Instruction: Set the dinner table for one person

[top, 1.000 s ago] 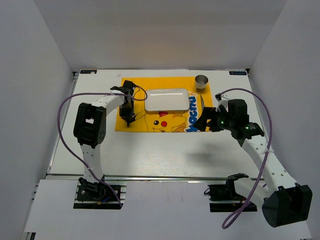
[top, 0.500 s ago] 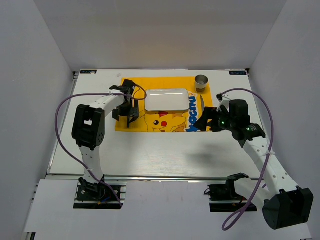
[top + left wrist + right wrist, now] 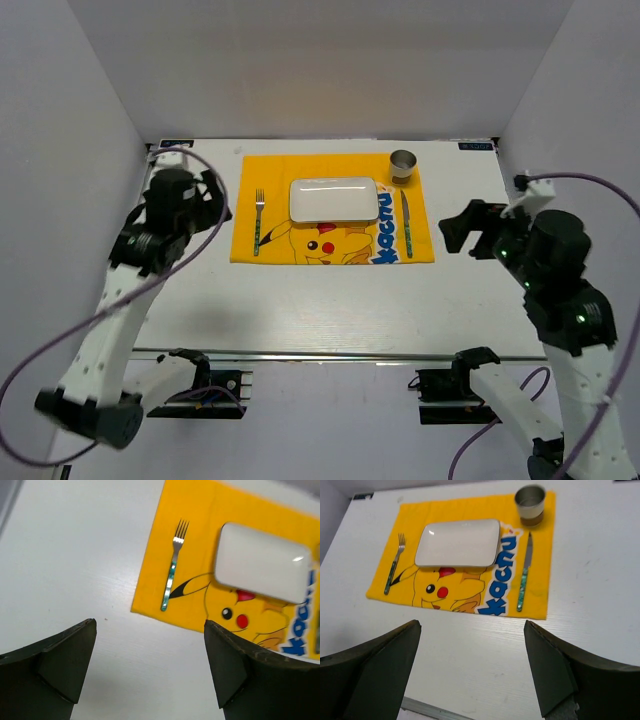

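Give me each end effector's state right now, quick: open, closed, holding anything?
Left end effector: open, holding nothing.
Right end effector: open, holding nothing.

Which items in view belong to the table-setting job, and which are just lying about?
Job: dinner table, yellow mat, plate, fork, knife, metal cup.
Lying about: nothing loose; only the enclosure walls.
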You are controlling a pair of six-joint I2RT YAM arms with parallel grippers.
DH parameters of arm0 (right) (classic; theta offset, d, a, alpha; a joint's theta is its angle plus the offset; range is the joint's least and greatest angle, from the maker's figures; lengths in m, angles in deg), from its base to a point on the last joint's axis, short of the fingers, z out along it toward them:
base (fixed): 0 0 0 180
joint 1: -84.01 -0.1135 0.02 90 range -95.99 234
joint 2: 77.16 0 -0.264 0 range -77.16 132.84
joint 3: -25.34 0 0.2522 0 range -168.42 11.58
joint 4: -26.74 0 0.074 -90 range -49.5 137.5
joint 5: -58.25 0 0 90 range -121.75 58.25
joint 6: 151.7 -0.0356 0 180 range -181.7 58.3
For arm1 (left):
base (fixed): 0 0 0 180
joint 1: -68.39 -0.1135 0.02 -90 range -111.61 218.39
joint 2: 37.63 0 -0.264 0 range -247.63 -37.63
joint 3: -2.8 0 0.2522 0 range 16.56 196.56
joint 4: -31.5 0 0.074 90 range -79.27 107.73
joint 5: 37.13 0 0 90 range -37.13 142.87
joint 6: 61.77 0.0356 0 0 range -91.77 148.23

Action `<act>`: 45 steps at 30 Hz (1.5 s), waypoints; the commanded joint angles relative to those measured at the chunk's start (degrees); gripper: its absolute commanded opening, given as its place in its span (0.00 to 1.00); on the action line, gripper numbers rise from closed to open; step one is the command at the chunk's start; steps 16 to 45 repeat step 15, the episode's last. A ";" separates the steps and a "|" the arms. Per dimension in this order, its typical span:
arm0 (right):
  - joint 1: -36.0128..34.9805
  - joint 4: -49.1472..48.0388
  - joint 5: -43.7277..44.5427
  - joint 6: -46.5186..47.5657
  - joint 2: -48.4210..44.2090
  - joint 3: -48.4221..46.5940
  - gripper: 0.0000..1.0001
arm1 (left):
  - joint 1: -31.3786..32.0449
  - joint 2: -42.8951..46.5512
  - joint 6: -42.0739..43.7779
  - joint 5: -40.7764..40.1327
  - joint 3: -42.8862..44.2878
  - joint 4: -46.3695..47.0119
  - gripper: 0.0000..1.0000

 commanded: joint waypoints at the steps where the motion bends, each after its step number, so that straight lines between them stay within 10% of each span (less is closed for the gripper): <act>1: 0.00 8.84 6.61 2.61 -2.20 -6.34 0.89 | -0.16 8.55 -1.87 -2.62 -1.27 -4.76 0.98; 15: -0.26 14.57 8.99 5.16 -10.03 -10.58 0.89 | -0.16 37.48 -2.31 -2.97 1.81 -14.18 0.98; 45: -0.26 14.57 8.99 5.16 -10.03 -10.58 0.89 | -0.16 37.48 -2.31 -2.97 1.81 -14.18 0.98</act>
